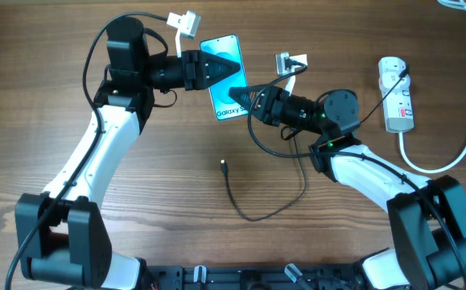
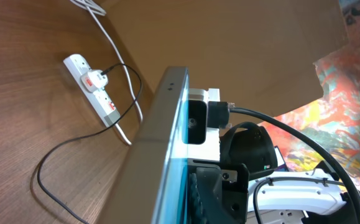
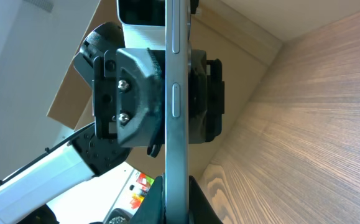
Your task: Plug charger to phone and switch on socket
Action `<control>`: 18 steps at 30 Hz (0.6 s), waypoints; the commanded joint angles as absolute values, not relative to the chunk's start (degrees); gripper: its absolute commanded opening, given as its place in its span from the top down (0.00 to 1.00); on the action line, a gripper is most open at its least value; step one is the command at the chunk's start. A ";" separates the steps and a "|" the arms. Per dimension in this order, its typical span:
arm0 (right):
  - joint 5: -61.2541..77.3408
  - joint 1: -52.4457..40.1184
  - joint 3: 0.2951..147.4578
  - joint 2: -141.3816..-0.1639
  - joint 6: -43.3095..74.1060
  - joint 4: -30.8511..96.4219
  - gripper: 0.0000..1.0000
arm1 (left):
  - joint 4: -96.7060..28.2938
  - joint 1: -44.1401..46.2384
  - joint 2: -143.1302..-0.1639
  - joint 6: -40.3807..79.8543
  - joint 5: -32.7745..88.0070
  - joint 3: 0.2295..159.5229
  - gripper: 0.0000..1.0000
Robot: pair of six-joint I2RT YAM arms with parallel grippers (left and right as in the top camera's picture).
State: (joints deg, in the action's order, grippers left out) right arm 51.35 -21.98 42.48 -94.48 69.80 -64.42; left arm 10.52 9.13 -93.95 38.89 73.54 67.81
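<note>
The phone [image 1: 226, 50], with a turquoise screen, is held tilted above the table between both arms. My left gripper [image 1: 219, 71] is shut on its left side; in the right wrist view its jaws [image 3: 155, 102] clamp both faces of the phone's edge [image 3: 176, 68]. My right gripper [image 1: 242, 94] is shut on the phone's lower right edge, fingers either side [image 3: 176, 202]. The black charger cable [image 1: 253, 216] lies loose on the table, its connector tip [image 1: 223, 166] free below the phone. Its white plug [image 1: 394, 80] sits in the white socket strip [image 1: 399, 117], also in the left wrist view [image 2: 83, 68].
Two white wrist cameras sit on my grippers near the phone, one at the back [image 1: 187, 22] and one to the right [image 1: 285, 63]. The strip's thick white lead [image 1: 450, 161] curves along the right edge. A brown board [image 2: 248, 43] stands behind the table.
</note>
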 commanded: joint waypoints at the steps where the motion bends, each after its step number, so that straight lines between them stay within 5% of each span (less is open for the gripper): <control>1: 50.85 -22.28 41.60 -96.07 70.43 -62.37 0.96 | 11.79 9.26 -91.70 38.41 76.49 69.01 0.90; 3: 52.03 -22.28 41.60 -96.07 70.41 -62.30 0.93 | 11.29 9.23 -91.70 38.41 76.47 69.01 0.96; 7: 56.05 -21.96 41.60 -96.07 64.05 -60.93 0.36 | 6.00 9.13 -91.72 33.50 76.09 69.01 0.96; 11: 58.94 -21.85 41.60 -96.07 57.25 -51.70 0.25 | -9.82 9.08 -91.72 23.53 65.06 69.01 0.96; 18: 54.54 -21.93 41.60 -96.07 42.98 -21.43 0.16 | -37.08 9.10 -91.72 19.51 22.65 69.01 0.96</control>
